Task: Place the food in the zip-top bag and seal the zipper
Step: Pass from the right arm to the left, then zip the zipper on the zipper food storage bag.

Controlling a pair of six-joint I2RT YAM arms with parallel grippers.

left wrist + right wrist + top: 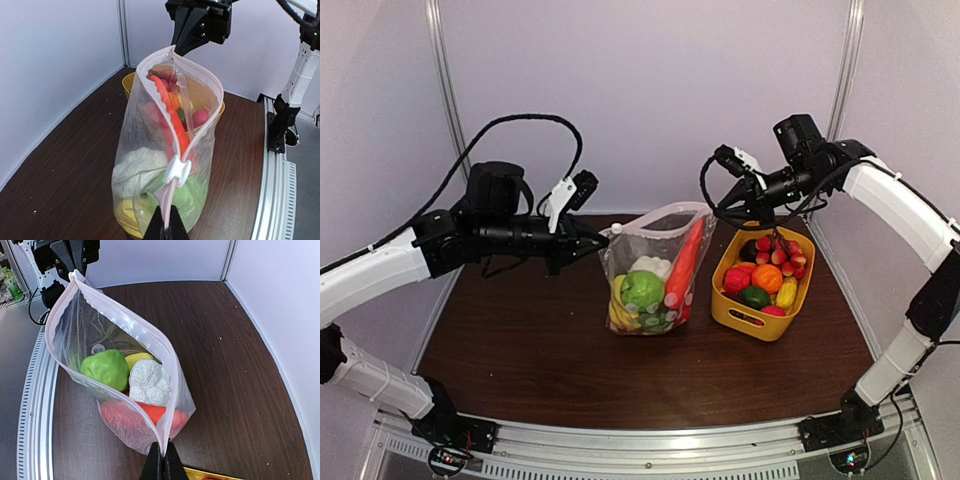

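Top view: a clear zip-top bag (655,275) is hanging above mid-worktop (540,350), w/ a yellow basket (745,318) of toy fruit just beside it on the right. The left pincer (600,243) is reaching in from the left and the right pincer (722,214) from the right, each meeting one end of the bag's mouth. A green ball (642,290), white cauliflower (655,264) and orange carrot (682,265) are showing thru the plastic.

Left wrist view: the left pincer, fingers pressed together, is pinching the near end of the zipper (168,197), just below a white slider (178,170). The mouth is gaping wide open. The right pincer is clamping its far end.

Right wrist view: the right pincer, also pressed together, is pinching its own end of the mouth; the left pincer is holding the opposite end. Looking down inside, a yellow banana (137,359) is sitting behind the ball and cauliflower, w/ the carrot lying beneath them.
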